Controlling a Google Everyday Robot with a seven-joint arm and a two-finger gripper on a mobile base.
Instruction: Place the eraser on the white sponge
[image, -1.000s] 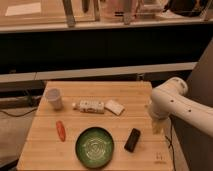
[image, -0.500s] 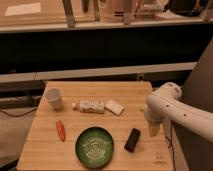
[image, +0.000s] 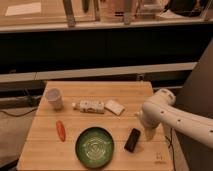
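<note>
The black eraser (image: 132, 140) lies flat on the wooden table (image: 100, 90), just right of the green bowl. Further back, near the table's middle, the white sponge (image: 115, 106) rests at the right end of the white patterned bottle. My gripper (image: 149, 133) hangs down from the white arm at the right side of the table. It is just right of the eraser and a little above the tabletop. It is open and holds nothing.
A green bowl (image: 94, 146) sits at the front centre. An orange carrot-like stick (image: 60, 130) lies at the left, and a white cup (image: 54, 98) stands at the back left. The white patterned bottle (image: 90, 106) lies left of the sponge. A dark shelf runs behind the table.
The arm has shifted slightly left, bringing the gripper closer to the eraser. The objects on the table have not moved.
</note>
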